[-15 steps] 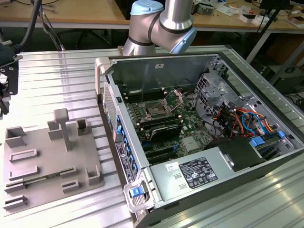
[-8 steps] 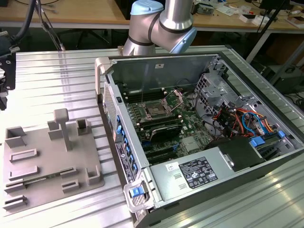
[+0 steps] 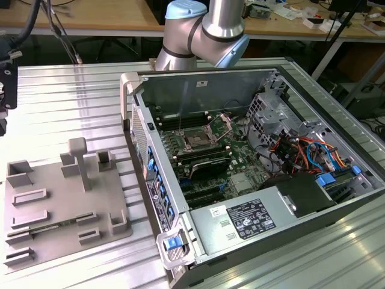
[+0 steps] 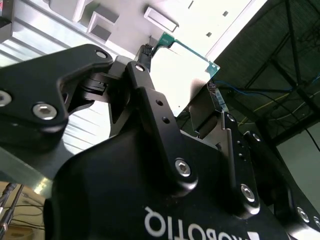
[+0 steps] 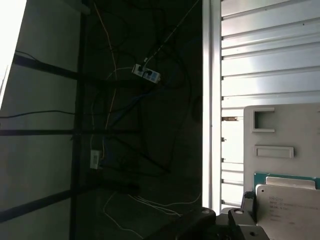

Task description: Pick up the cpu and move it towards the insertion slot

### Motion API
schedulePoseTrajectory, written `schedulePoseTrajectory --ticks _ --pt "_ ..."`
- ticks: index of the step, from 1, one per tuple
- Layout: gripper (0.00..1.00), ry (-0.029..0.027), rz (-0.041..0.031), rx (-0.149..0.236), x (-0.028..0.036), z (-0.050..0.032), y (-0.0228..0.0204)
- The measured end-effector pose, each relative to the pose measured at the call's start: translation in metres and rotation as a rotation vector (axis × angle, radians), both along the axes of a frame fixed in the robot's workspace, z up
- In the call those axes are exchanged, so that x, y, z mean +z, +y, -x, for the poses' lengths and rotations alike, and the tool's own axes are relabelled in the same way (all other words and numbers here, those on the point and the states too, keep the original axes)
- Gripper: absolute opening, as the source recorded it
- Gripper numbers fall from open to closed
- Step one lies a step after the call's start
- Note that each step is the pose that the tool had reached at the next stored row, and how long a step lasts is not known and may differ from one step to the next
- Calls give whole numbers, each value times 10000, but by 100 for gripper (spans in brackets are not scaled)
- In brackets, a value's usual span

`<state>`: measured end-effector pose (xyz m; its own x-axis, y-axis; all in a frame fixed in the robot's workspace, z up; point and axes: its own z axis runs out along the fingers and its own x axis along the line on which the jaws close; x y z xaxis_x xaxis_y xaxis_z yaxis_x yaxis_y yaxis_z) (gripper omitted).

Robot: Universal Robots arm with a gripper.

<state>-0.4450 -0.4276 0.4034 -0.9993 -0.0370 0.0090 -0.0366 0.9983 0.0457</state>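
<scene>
The cpu [image 4: 186, 62], a flat square chip with a silvery-white top and a green edge, sits between the black fingers of my gripper [image 4: 179, 77], which is shut on it. In the first wrist view the cpu [image 5: 292, 205] hangs above the grey fixture plate [image 5: 282, 130]. In the exterior view a black part of my gripper [image 3: 5, 90] shows at the far left edge, above the far left of the grey fixture plate [image 3: 60, 201]. The insertion slot [image 3: 197, 139], a square socket with a dark centre and a raised metal frame, lies inside the open computer case, well to the exterior view's right of my gripper.
The open computer case [image 3: 252, 162] holds a silver power-supply box [image 3: 246, 220], black memory slots [image 3: 207, 164] and coloured cables [image 3: 307, 150]. Raised blocks [image 3: 79, 159] stand on the fixture plate. The arm's silver and blue joint [image 3: 207, 30] hangs above the case's back wall.
</scene>
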Motion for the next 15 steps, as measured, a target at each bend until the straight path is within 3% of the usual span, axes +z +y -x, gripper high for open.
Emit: schedulePoseTrajectory --ticks 6,15 --pt "55 1 0 0 68 0 0" --pt "55 0 0 0 70 -24 0"
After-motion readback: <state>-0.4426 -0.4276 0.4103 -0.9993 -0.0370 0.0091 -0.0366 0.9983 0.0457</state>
